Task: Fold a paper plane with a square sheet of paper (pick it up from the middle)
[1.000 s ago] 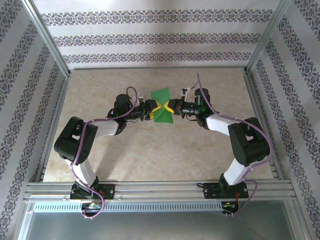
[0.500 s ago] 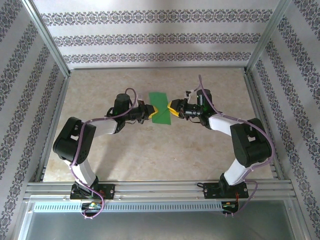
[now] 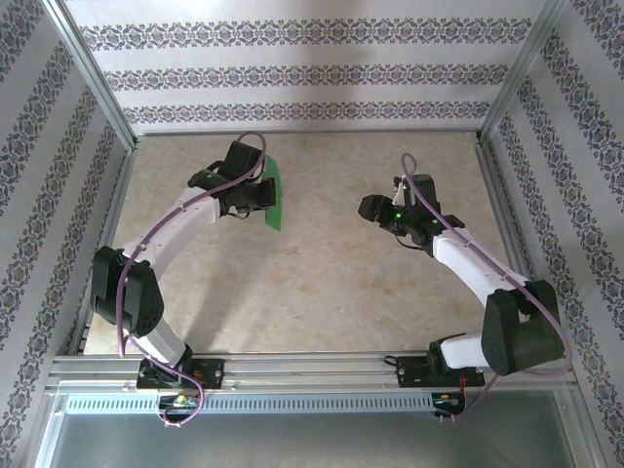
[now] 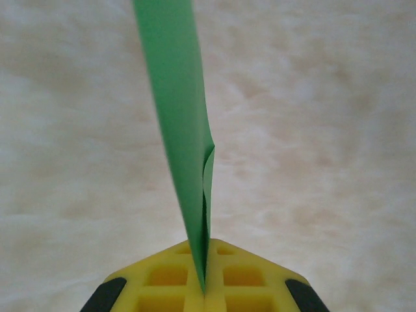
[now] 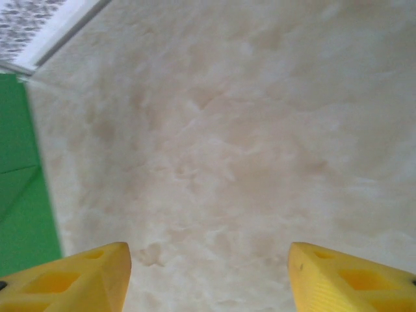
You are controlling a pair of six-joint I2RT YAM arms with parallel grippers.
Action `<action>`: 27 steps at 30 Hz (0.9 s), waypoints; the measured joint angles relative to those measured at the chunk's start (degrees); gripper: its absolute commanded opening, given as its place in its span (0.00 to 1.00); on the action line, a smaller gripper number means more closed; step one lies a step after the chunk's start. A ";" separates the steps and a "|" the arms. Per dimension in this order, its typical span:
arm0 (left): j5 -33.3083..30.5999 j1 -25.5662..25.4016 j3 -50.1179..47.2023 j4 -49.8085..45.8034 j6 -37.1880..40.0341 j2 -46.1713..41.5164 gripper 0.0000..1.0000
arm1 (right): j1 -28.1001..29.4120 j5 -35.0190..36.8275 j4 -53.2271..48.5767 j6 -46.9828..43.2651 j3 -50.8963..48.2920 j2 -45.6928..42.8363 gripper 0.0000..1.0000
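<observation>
Left gripper [image 4: 204, 289] is clamped shut on the square sheet of paper [image 4: 177, 117], held edge-on above the table [image 3: 322, 283], left of centre. Right gripper [image 5: 208, 276] is wide open and empty. The sheet looks thin, floppy and crease-prone, so I'd pinch near the fold.

Beige marbled counter [image 3: 322, 292]
Patterned wallpaper panels [image 3: 302, 73] enclose three sides; a metal rail [image 3: 312, 366] runs along its near edge.
</observation>
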 measured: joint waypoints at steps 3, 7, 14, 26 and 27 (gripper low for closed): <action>-11.26 -3.78 6.25 -7.93 4.02 3.65 0.04 | 0.00 4.00 -2.29 -1.18 -0.07 -1.84 0.69; -23.26 -8.09 10.60 -15.06 6.03 10.56 0.04 | 0.00 7.87 -3.48 -1.77 -0.92 -4.22 0.71; -31.56 -12.57 15.52 -23.15 4.66 21.44 0.09 | -0.13 11.02 -4.11 -1.25 -2.69 -6.36 0.70; -16.70 -15.65 19.69 -19.98 0.96 29.40 0.51 | -0.76 11.52 -3.87 3.08 -7.78 -8.50 0.67; -15.04 -15.34 18.84 -18.75 0.81 28.50 0.54 | -0.74 11.28 -3.65 3.28 -7.78 -8.17 0.66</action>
